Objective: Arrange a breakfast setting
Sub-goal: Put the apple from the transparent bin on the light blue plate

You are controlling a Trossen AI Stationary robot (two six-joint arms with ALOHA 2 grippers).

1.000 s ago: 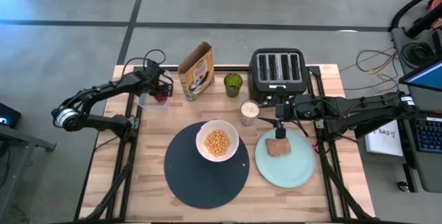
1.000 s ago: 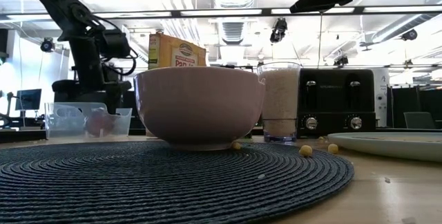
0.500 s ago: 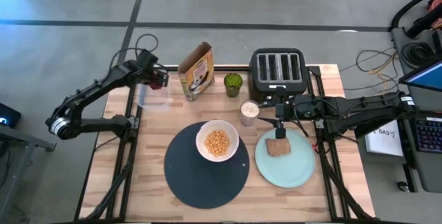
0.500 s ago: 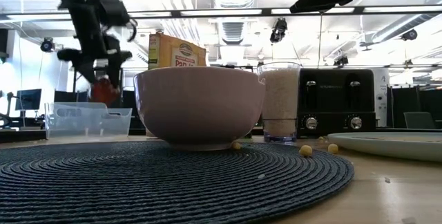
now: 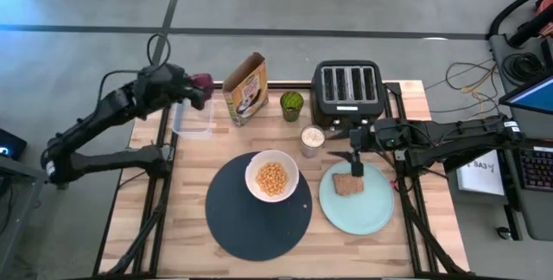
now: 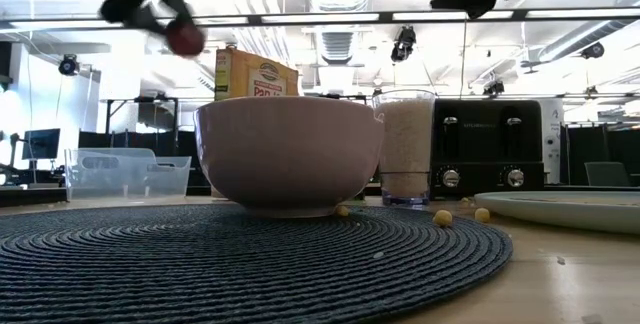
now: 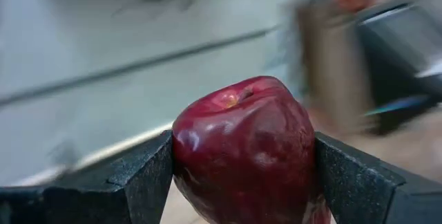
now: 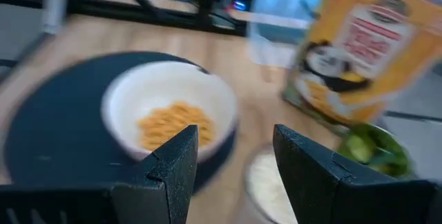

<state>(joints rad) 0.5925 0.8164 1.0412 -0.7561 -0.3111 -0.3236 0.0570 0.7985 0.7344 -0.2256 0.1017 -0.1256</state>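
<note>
Lifted clear of the clear plastic tub (image 5: 192,119), left gripper (image 5: 200,82) clamps the dark red food piece (image 7: 245,151)

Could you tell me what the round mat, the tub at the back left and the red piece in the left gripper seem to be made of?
Round mat: probably woven cord or fibre, matte, shown by concentric ribbed rows. Tub: clear, glossy plastic, since the room shows through its walls. Red piece, clamped in the left gripper: an apple by its shape, with smooth, shiny skin; real or plastic, I cannot tell.
</note>
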